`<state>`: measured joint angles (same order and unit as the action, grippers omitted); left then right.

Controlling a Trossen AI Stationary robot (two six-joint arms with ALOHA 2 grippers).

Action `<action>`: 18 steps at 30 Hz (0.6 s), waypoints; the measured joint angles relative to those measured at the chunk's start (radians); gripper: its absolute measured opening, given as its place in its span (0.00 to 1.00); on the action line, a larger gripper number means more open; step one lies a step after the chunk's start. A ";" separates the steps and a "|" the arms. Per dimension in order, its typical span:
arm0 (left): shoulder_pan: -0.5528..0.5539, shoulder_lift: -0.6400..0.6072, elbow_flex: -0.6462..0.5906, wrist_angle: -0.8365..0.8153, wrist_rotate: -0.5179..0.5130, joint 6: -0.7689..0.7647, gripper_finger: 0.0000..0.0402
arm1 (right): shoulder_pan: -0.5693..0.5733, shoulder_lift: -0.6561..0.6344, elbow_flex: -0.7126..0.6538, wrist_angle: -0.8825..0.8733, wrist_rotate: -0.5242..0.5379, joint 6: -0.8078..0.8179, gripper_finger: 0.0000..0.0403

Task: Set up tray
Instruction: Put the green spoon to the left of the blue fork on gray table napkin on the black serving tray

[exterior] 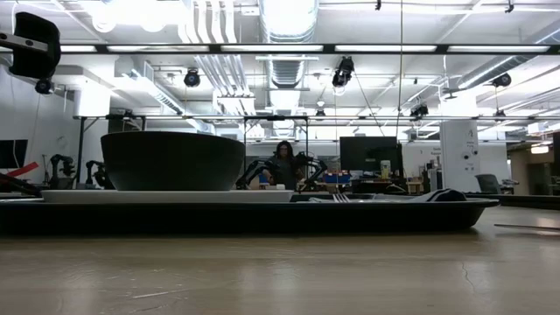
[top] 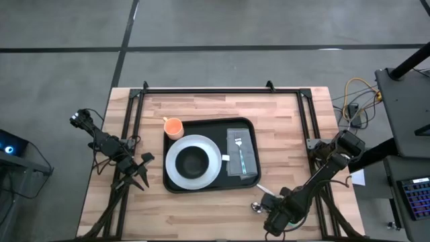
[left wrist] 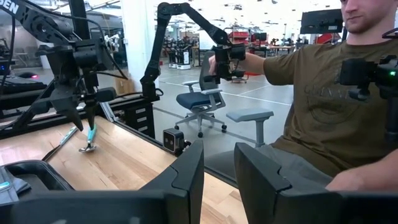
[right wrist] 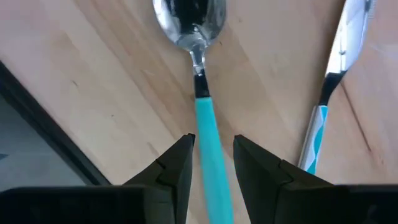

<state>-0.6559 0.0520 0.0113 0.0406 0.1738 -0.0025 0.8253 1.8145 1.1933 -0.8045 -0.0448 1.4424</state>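
Straddling the turquoise handle of a spoon [right wrist: 200, 81], the right gripper [right wrist: 211, 165] hangs low over the counter [top: 201, 208] near its front right corner. Its fingers [right wrist: 177, 168] stand a little apart, one on each side of the handle, and whether they already pinch it cannot be told. The polished bowl of the spoon lies ahead of the fingertips; a knife [right wrist: 329, 93] with a matching handle lies just beside it on the bare wood.

The left gripper [left wrist: 217, 180] waits at the counter's left edge, fingers parted and holding nothing; past it a seated person [left wrist: 329, 106] shows in the room.

The tray [top: 176, 185] sits at the counter's middle, flat on the wood, well apart from both grippers. It carries a white plate [top: 176, 171] with a dark bowl [top: 193, 160] on it, a grey napkin [top: 247, 158] with a fork [top: 238, 149] laid on top, and an orange cup [top: 173, 126] stands at its far left corner, on or just off the rim.

Handling, as a judgement: the tray looks stiff and moderately light when bare, but loaded crockery would make it heavier and prone to sliding contents if tilted. Its low raised rim is the only purchase for narrow fingers, best taken at the middle of a side. The cutlery is thin, hard and slippery, so a grip across the handle's mid-length seems soundest.
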 joint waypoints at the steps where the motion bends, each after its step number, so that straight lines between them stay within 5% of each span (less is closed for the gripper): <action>1: 0.000 0.000 0.000 0.000 0.000 0.000 0.18 | 0.000 0.000 -0.003 0.000 0.000 0.003 0.27; 18: 0.000 0.000 0.000 0.000 0.000 0.000 0.18 | 0.003 0.041 -0.049 0.094 -0.005 -0.006 0.34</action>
<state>-0.6559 0.0517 0.0113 0.0406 0.1738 -0.0025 0.8288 1.8554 1.1439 -0.7110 -0.0501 1.4363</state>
